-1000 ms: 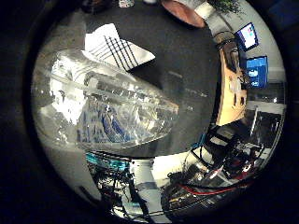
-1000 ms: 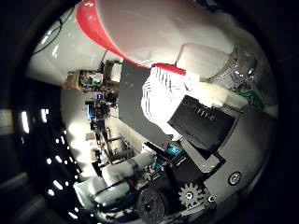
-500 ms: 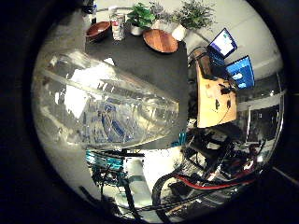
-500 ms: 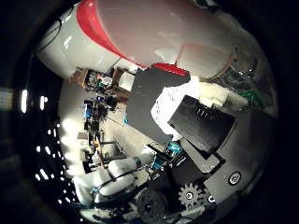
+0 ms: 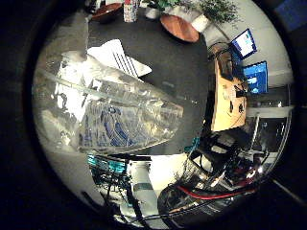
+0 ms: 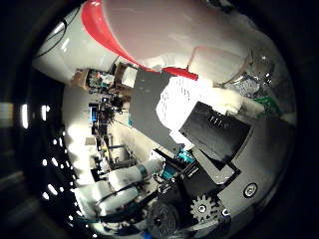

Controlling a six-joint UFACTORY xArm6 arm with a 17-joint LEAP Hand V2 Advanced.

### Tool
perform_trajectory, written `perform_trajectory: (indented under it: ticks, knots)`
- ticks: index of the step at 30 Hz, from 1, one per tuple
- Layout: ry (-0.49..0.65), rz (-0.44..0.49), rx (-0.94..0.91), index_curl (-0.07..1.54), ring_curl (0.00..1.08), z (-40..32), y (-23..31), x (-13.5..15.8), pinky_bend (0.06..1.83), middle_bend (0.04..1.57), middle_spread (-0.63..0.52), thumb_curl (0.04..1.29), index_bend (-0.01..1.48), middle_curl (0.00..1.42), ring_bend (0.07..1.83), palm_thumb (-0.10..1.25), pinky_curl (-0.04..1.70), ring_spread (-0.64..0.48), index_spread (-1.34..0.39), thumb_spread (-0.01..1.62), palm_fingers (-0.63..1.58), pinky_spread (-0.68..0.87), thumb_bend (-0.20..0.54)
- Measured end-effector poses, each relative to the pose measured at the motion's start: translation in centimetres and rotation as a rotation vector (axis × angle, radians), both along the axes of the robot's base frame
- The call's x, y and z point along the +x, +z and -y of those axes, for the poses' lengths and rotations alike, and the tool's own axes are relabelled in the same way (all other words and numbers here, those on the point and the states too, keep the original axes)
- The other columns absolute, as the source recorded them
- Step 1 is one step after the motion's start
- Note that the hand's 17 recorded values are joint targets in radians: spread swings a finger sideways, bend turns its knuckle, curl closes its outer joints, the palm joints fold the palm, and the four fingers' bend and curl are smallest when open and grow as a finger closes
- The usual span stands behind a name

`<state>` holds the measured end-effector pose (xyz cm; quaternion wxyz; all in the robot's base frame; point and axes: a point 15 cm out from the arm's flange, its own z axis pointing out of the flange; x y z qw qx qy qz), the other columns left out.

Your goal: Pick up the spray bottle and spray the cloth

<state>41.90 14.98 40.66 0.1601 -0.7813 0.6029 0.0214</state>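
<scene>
Close against the palm, the clear spray bottle [image 5: 110,120] fills the left half of the little-finger view, its red-and-white head [image 6: 149,35] spanning the top of the thumb view. Black and white fingers [image 6: 214,134] of the hand [image 6: 219,164] curl round the bottle at the right of the thumb view, gripping it above the dark bench [image 5: 177,72]. A white cloth [image 5: 120,57] with dark stripes lies on the bench, upper left, just past the bottle. Wooden dishes [image 5: 178,28] and potted plants [image 5: 216,9] stand along the bench's far edge at the top

Clear spray bottle [image 5: 110,120] close against palm; striped white cloth [image 5: 120,57] on dark table.
</scene>
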Motion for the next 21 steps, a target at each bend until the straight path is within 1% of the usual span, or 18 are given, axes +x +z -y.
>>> perform_trajectory:
  ticks: [3,8,12,15,18,21]
  knots:
    - [0.003,0.032,0.062,0.66,0.68,-1.0,1.6,-0.2,1.33,1.33,-0.20,1.03,1.18,0.76,1.42,1.00,0.67,-0.22,-0.28,0.49,1.18,-0.29,-0.019]
    - [0.047,0.141,0.195,0.66,0.68,-3.9,6.5,-0.7,1.33,1.33,-0.20,1.03,1.18,0.76,1.42,1.00,0.67,-0.22,-0.28,0.50,1.18,-0.29,-0.019]
    - [0.084,0.192,0.273,0.66,0.68,-6.5,8.4,-0.7,1.32,1.33,-0.20,1.03,1.18,0.76,1.42,1.00,0.67,-0.22,-0.28,0.49,1.18,-0.29,-0.019]
    - [0.140,0.259,0.416,0.66,0.67,-9.8,10.9,-0.9,1.32,1.33,-0.20,1.03,1.18,0.76,1.41,1.00,0.67,-0.22,-0.28,0.49,1.18,-0.29,-0.019]
    - [0.170,0.295,0.525,0.66,0.67,-12.2,11.2,-1.1,1.32,1.33,-0.20,1.03,1.18,0.76,1.41,1.00,0.67,-0.22,-0.28,0.49,1.19,-0.29,-0.019]
    - [0.188,0.330,0.580,0.66,0.67,-14.1,11.3,-1.2,1.32,1.33,-0.20,1.03,1.19,0.76,1.41,0.99,0.67,-0.22,-0.28,0.49,1.19,-0.30,-0.021]
